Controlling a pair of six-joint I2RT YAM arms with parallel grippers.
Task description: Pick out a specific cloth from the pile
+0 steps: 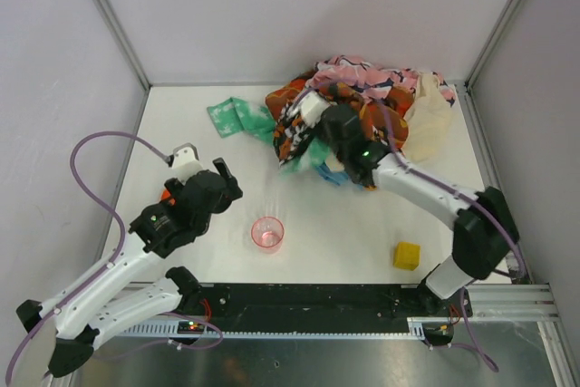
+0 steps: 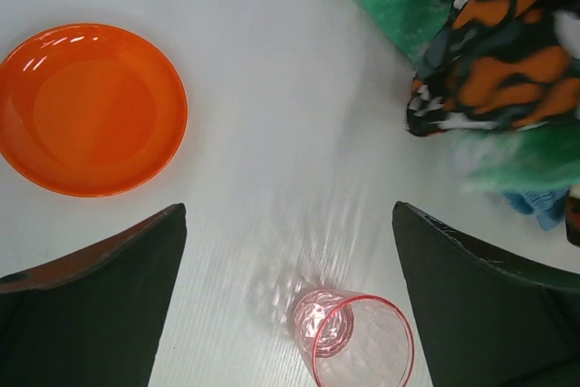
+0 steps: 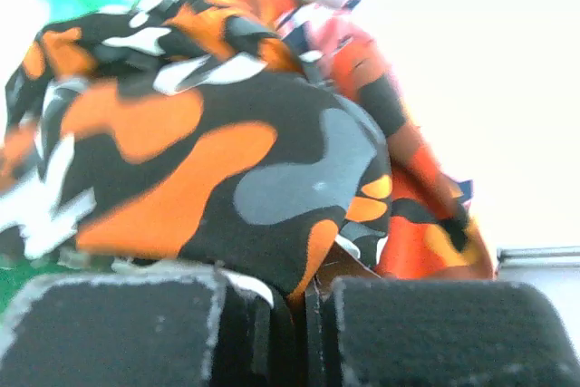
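The pile [image 1: 362, 97] of many-coloured fabrics lies at the back right of the table. A small bit of the sky-blue cloth [image 1: 332, 175] peeks out at the pile's near edge, under green and printed fabric; it also shows at the right edge of the left wrist view [image 2: 546, 207]. My right gripper [image 1: 315, 126] is in the pile, shut on an orange-black-white printed fabric [image 3: 208, 160], its jaws pinching a fold [image 3: 304, 301]. My left gripper [image 1: 223, 178] is open and empty above the table, left of the pile [image 2: 290, 215].
A pink cup [image 1: 267, 233] stands near the front middle, below my left gripper [image 2: 358, 333]. An orange plate [image 2: 91, 106] lies at the left. A green cloth with white blotches [image 1: 234, 117], a cream cloth [image 1: 430, 120] and a yellow block [image 1: 407, 256] are also on the table.
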